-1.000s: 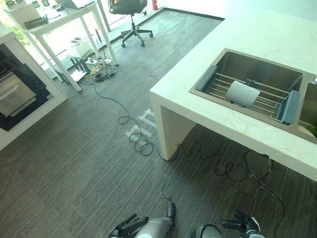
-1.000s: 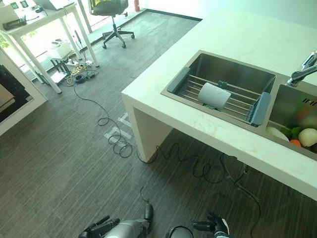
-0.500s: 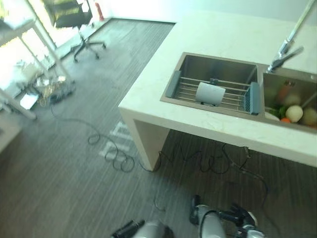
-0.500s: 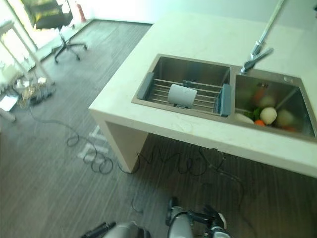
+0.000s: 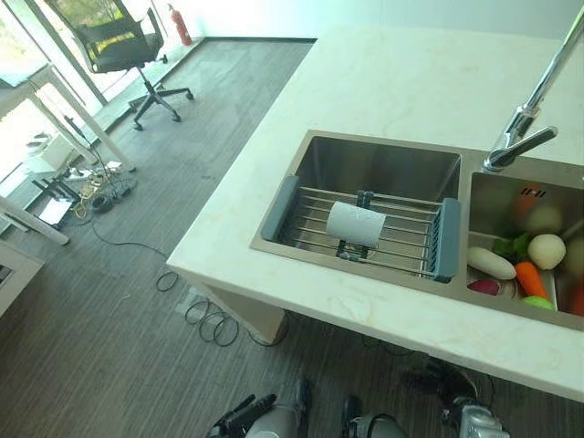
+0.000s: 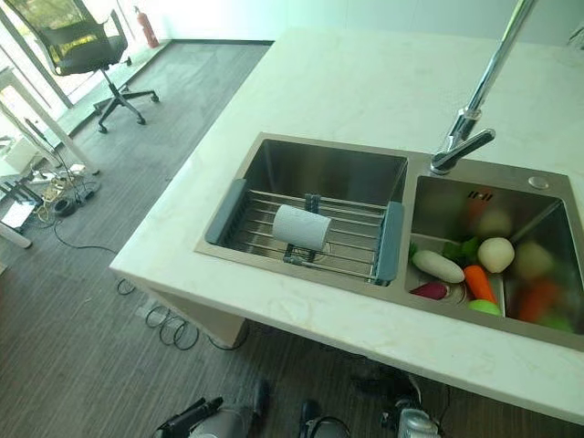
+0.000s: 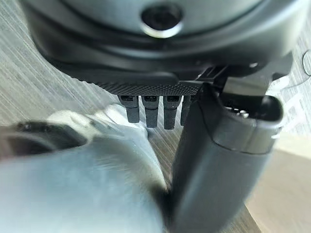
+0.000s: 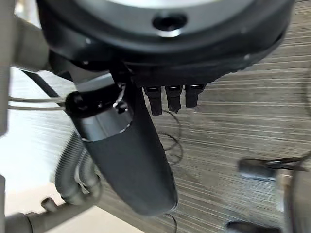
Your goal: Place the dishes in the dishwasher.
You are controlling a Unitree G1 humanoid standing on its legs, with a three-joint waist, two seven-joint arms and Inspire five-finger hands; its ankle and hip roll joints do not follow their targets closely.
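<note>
A cream stone counter juts out over grey wood-grain flooring, and a stainless double sink is sunk into it. Across the left basin lies a wire drying rack with grey-blue end grips, and on its bars a single white cup lies on its side, near the middle of the rack and touching nothing else but a small dark clip just behind it. The right basin holds a heap of vegetables: a long white radish, an orange carrot, a pale round onion, a dark red piece and some green ones. A tall chrome tap rises from the counter behind the right basin. The counter's front edge stands between the robot and the sink. Far to the left a black swivel office chair stands near a white-legged table, with a tangle of cables and plugs on the floor beneath, and a red fire extinguisher stands by the far wall. The left hand hangs low over the floor, fingers straight and relaxed, holding nothing. The right hand likewise hangs over the floor with straight fingers and thumb extended, empty.
</note>
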